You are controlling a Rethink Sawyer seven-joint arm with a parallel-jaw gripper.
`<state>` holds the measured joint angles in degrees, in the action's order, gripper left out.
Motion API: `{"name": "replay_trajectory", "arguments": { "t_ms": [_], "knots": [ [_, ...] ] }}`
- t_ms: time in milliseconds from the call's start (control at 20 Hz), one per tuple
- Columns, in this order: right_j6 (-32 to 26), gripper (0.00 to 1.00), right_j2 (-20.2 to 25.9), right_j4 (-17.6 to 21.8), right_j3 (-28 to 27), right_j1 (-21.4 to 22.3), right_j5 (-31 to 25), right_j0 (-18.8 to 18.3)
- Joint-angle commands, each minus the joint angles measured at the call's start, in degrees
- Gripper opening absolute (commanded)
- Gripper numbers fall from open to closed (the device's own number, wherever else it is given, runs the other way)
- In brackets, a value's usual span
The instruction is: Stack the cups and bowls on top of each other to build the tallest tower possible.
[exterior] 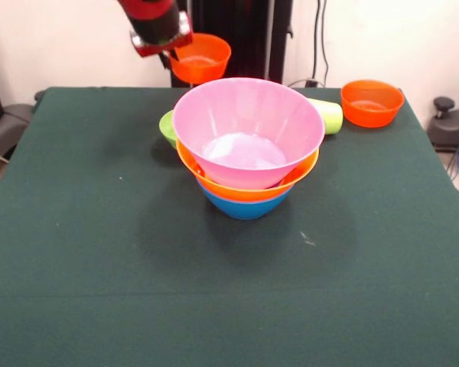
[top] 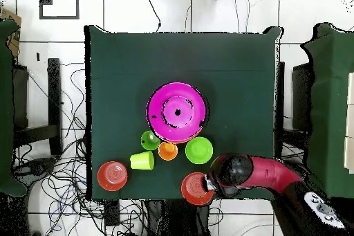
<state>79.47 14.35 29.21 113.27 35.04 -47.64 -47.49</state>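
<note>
1. Front view: the tower stands upright mid-table, the pink bowl nested in the yellow-orange bowl, the blue bowl lowest, all mouths up.
2. The lime-yellow cup lies on its side behind the tower, long axis across the table, partly hidden by the pink bowl.
3. The green bowl shows only a sliver.
4. The gripper holds an orange bowl by its rim, raised near the robot's edge of the table.
5. Overhead view: an orange cup and green cup sit beside the tower; the other orange bowl appears empty.

Dark green table (cloth-covered); cables on floor.
</note>
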Motion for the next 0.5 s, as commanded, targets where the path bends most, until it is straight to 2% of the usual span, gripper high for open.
{"name": "replay_trajectory", "arguments": {
  "t_ms": [50, 350, 500],
  "knots": [
    [-10.78, 0.0, 10.24, -6.89, 2.81, 9.32, -12.13, -3.42],
    [-14.37, 0.0, 14.06, -8.5, 4.18, 15.12, -19.17, -7.08],
    [-14.98, 0.0, 16.52, -9.63, 0.7, 17.05, -25.18, -7.14]
  ]
}}
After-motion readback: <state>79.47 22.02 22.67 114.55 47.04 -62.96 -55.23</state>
